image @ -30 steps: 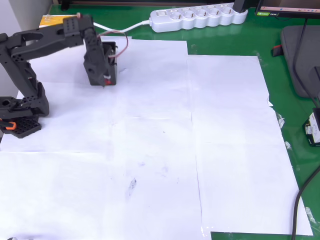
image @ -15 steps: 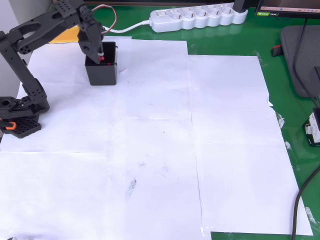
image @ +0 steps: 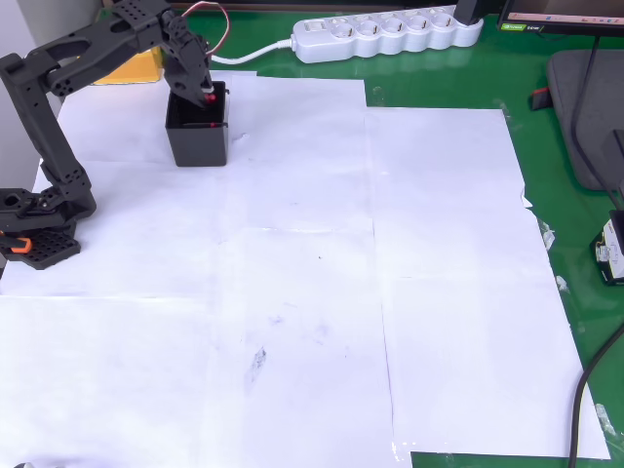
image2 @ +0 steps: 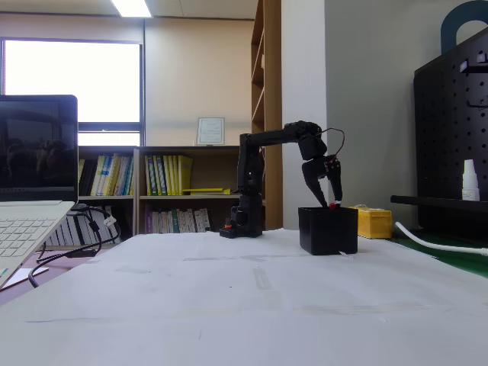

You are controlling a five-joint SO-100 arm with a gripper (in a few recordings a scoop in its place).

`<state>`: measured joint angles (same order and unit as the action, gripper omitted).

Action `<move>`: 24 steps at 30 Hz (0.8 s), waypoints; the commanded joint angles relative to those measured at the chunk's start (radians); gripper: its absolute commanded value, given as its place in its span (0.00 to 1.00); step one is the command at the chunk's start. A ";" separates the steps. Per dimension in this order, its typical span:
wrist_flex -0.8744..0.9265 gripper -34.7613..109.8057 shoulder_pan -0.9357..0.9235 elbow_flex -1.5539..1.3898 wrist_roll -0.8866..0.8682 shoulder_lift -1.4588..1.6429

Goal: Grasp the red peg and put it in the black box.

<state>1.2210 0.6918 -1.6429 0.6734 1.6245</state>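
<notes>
White paper sheets (image: 292, 273) lie spread across the green desk (image: 439, 88) nearest the overhead camera, bare but for a few smudges. Further back, the black box (image: 198, 139) stands upright on the paper near its far left corner in the overhead view, and here I am right over it: my gripper (image: 209, 97) hangs just above the box's opening, fingers pointing down, clenched on the red peg (image: 212, 98), which peeks out at the tips. In the fixed view my gripper (image2: 333, 203) is just above the box rim (image2: 328, 209), the peg (image2: 333, 205) a red dot at the tip. Behind the box sits a yellow block (image: 138, 66), and beyond that a white power strip (image: 390, 34).
</notes>
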 commanded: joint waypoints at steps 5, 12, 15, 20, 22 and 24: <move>0.156 0.24 0.031 -0.107 -0.015 -0.009; 0.164 0.29 0.021 -0.137 -0.028 -0.031; 0.147 0.36 0.000 -0.137 -0.031 -0.038; 0.104 0.43 -0.028 -0.138 -0.078 -0.044; 0.095 0.45 -0.035 -0.140 -0.097 -0.051; 0.095 0.46 -0.038 -0.140 -0.098 -0.058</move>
<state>1.3208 0.6504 -1.7012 0.5768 1.6245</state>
